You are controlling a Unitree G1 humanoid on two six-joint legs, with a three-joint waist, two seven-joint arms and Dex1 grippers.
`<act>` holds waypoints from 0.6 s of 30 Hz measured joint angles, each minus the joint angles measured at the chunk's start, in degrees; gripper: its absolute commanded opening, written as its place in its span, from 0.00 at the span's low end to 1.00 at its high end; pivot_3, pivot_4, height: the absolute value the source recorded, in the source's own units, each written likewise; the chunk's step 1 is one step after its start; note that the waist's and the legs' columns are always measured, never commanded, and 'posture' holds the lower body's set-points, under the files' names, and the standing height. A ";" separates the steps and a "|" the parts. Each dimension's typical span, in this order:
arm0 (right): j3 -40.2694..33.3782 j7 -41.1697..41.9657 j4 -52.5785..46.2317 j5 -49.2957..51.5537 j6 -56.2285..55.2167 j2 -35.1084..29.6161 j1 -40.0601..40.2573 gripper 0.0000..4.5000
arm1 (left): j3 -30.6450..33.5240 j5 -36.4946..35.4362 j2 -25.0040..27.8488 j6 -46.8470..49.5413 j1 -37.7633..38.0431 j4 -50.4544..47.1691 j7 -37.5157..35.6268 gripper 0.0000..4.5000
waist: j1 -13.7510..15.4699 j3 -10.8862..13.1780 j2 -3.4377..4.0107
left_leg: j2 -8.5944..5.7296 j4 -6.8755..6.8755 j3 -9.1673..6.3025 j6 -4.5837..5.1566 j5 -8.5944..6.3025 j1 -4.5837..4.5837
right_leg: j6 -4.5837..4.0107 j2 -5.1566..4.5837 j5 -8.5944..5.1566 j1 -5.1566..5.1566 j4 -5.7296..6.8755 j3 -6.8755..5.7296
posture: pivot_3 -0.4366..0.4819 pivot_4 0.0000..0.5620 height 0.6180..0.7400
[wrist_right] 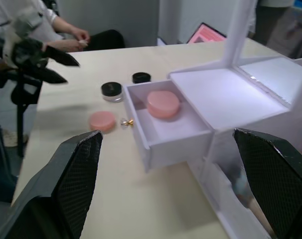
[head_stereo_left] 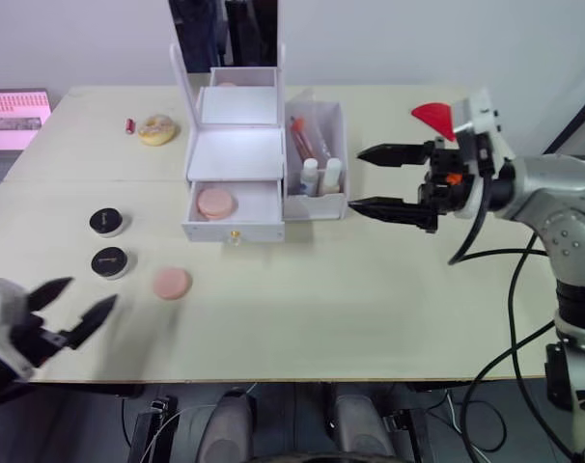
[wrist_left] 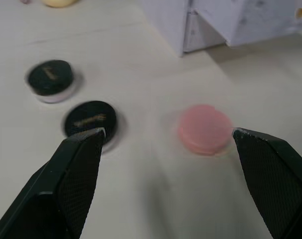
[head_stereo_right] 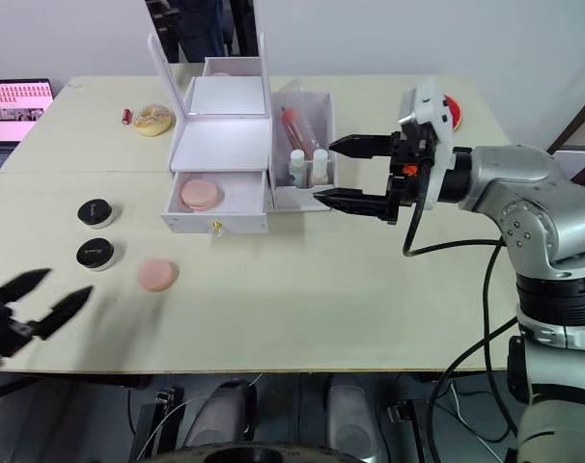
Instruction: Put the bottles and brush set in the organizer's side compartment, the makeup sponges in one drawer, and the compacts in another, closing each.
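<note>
Sponges [head_stereo_left: 172, 283] number two, compacts [head_stereo_left: 109, 261] two, bottles [head_stereo_left: 310, 177] seemingly two; both hands [head_stereo_left: 394, 180] spread apart.

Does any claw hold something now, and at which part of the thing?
Nothing is held. The left claw and the right claw are both open and empty.

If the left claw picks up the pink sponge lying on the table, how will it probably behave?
The pink sponge looks like a low, flat puff, so it probably weighs little and gives under pressure. It lies flat on the table, so rolling seems unlikely. Its edge is low, so the open left claw may need to close near the tabletop; it might slide first.
</note>
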 measured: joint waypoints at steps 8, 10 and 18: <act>3.15 0.80 -0.87 0.72 2.09 2.49 -3.34 1.00 | -12.79 8.47 -4.47 -5.16 -5.43 3.89 10.11 0.96 | 0.28 -0.04 0.03 | 0.00 -0.01 -0.01 0.01 0.01 0.03 | -0.01 0.03 0.01 0.00 0.04 -0.01 | 0.48 0.27 1.00; 3.73 0.66 -1.12 0.75 2.18 2.79 -3.33 1.00 | -15.28 10.02 -4.86 -7.08 -7.28 6.27 11.13 0.96 | 0.31 -0.04 0.03 | 0.00 0.00 -0.01 0.01 0.01 0.03 | 0.00 0.03 0.01 0.00 0.04 -0.01 | 0.48 0.27 1.00; 3.73 -0.44 -1.74 0.84 2.49 2.89 -2.98 1.00 | -21.51 12.85 -5.57 -10.49 -11.54 13.20 12.89 0.96 | 0.35 -0.04 0.04 | 0.00 0.00 -0.01 0.01 0.01 0.03 | 0.00 0.03 0.02 0.01 0.05 -0.01 | 0.48 0.27 1.00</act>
